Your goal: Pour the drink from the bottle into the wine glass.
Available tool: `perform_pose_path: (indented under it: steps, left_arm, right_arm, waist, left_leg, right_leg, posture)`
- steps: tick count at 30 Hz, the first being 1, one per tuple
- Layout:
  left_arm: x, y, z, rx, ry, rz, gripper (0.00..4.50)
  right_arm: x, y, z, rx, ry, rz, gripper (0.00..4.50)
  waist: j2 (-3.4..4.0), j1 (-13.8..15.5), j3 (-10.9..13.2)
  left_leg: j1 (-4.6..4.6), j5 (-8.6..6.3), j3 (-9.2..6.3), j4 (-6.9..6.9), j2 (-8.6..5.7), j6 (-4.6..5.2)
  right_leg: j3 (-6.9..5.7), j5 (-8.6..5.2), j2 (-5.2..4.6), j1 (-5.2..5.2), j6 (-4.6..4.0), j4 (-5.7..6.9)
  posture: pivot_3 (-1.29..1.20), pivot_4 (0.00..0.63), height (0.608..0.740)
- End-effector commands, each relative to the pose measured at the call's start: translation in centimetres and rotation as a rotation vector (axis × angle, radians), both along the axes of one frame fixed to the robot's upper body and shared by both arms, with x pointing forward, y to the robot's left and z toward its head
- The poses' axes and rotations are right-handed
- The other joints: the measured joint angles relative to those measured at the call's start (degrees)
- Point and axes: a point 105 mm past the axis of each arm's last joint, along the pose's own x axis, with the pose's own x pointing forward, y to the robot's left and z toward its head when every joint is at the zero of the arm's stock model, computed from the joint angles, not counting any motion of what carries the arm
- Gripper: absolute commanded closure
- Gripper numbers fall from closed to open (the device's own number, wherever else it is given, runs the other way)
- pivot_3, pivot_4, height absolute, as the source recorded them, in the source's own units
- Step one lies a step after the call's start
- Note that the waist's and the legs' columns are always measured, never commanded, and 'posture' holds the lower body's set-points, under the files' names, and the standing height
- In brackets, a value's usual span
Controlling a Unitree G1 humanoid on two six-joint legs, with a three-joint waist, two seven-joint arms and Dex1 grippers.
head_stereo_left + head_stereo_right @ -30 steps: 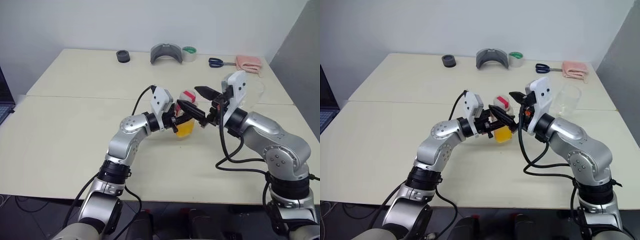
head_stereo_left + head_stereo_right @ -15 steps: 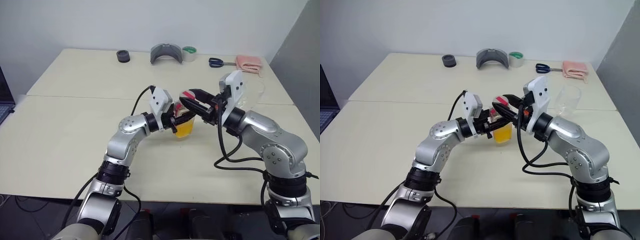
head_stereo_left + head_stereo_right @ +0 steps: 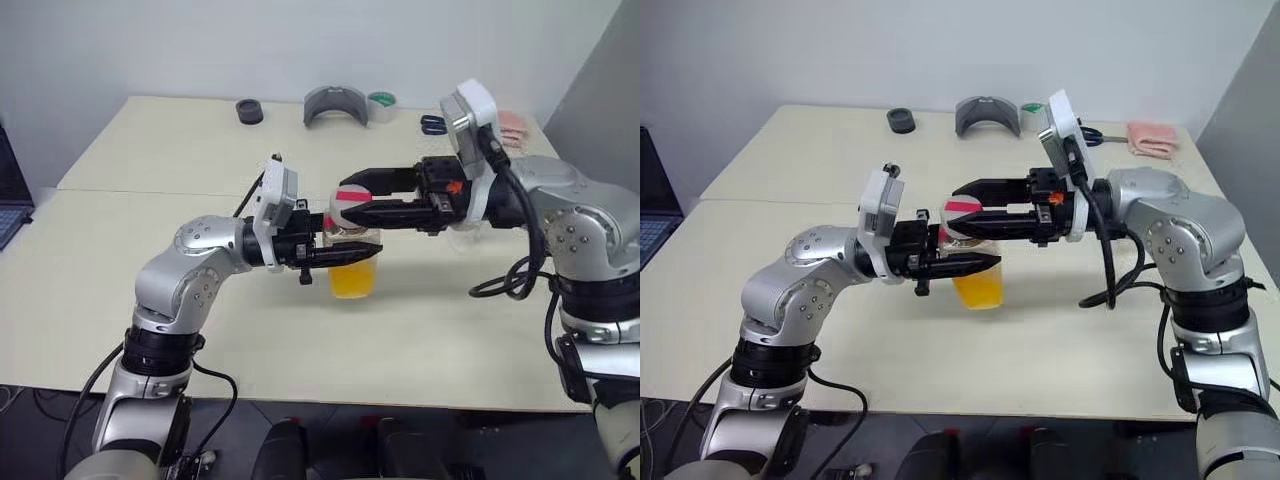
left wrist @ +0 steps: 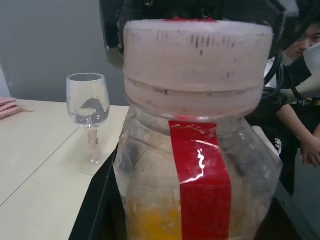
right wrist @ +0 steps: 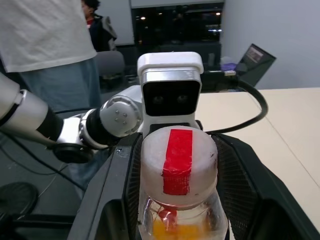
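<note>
My left gripper [image 3: 365, 251] is shut on the body of the bottle [image 4: 200, 185] and holds it upright over the near half of the table [image 3: 150, 150]. Its base is clear of the table. The drink [image 3: 352, 282] fills the bottle's lower part. From the other side my right gripper [image 3: 345, 197] reaches in level, and its two fingers clamp the pale cap [image 5: 178, 167], which bears a red strip. The wine glass [image 4: 87, 115] stands upright on the table beyond the bottle, behind my right arm.
Along the far edge lie a black round object [image 3: 247, 111], a grey curved piece [image 3: 334, 104], a green tape roll [image 3: 380, 101], scissors [image 3: 430, 124] and a pink cloth [image 3: 512, 120]. A laptop [image 3: 5, 200] sits at the left. A person [image 5: 45, 35] stands nearby.
Both arms rose and drew back toward me, taking the bottle along. My right gripper swung round to point left and went from open beside the cap to shut on it.
</note>
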Motion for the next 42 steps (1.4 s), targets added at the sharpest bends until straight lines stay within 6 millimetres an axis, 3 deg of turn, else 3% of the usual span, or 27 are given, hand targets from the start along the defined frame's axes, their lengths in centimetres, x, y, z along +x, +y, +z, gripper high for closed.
perform_pose_path:
  steps: [1, 5, 8, 12, 20, 35, 38, 42]
  left_arm:
    - [-1.0, -0.6, 0.9, 0.007, -0.072, -0.071, 2.73]
    - [-0.3, 0.0, 0.6, 0.002, -0.064, -0.007, 2.73]
    - [0.3, 0.1, 0.3, -0.016, -0.051, 0.04, 2.73]
    - [1.2, -0.4, -0.1, -0.043, -0.042, 0.084, 2.73]
    - [3.4, -2.1, -0.8, -0.076, -0.058, 0.141, 2.73]
    - [4.1, -2.4, -0.5, -0.073, -0.083, 0.134, 2.73]
    - [4.1, -2.3, -0.5, -0.072, -0.083, 0.137, 2.73]
    - [4.0, -2.1, -0.6, -0.071, -0.082, 0.141, 2.73]
  right_arm:
    - [0.2, -1.7, 0.1, -0.028, -0.006, -0.058, 1.29]
    - [-0.5, -4.2, -0.5, -0.014, 0.028, -0.188, 0.03]
    - [-1.5, -5.1, -1.1, 0.019, 0.045, -0.296, 0.03]
    - [-2.0, -4.4, -2.1, 0.015, -0.002, -0.449, 0.03]
    - [-0.5, -1.9, -0.5, 0.181, -0.018, -0.676, 0.03]
    - [0.0, -0.6, -1.5, 0.17, -0.003, -0.709, 0.03]
    - [0.2, -0.6, -1.2, 0.191, -0.001, -0.707, 0.6]
    - [0.1, -0.5, -0.9, 0.223, 0.007, -0.694, 1.98]
  waist:
    - [0.0, -0.01, 0.0]
    - [0.0, 0.02, 0.0]
    - [0.03, -0.04, 0.01]
    - [0.05, -0.43, 0.01]
    - [0.06, -0.25, 0.01]
    - [0.06, -0.21, 0.01]
    - [0.06, -0.21, 0.01]
    - [0.06, -0.21, 0.01]
  left_leg:
    - [-0.02, 0.0, 0.0, 0.0, -0.01, 0.0]
    - [-0.07, 0.0, -0.06, -0.02, 0.02, 0.0]
    - [-0.14, 0.0, -0.16, -0.04, 0.02, 0.0]
    - [-0.13, 0.0, -0.32, -0.02, 0.04, 0.0]
    - [-0.08, 0.01, -0.45, 0.01, -0.01, -0.01]
    - [-0.24, 0.02, -0.58, -0.01, -0.03, 0.0]
    - [-0.24, 0.02, -0.59, -0.01, -0.02, 0.0]
    - [-0.24, 0.02, -0.59, -0.01, -0.02, 0.0]
  right_leg:
    - [0.0, 0.0, -0.01, -0.01, 0.0, -0.01]
    - [-0.01, -0.03, -0.01, -0.06, -0.06, 0.01]
    - [-0.01, -0.05, -0.01, -0.08, -0.09, 0.01]
    - [0.02, -0.05, 0.06, -0.09, -0.08, 0.05]
    - [-0.02, -0.04, 0.08, -0.04, -0.07, 0.15]
    - [-0.08, -0.05, 0.07, -0.09, -0.09, 0.05]
    - [-0.08, -0.05, 0.08, -0.09, -0.09, 0.05]
    - [-0.08, -0.05, 0.08, -0.09, -0.09, 0.06]
  posture:
    - [0.0, 0.15, 0.74]
    - [0.0, 0.15, 0.74]
    - [0.0, 0.15, 0.74]
    - [0.0, 0.15, 0.74]
    - [0.0, 0.15, 0.74]
    - [0.0, 0.15, 0.74]
    - [0.0, 0.15, 0.74]
    - [0.0, 0.15, 0.74]
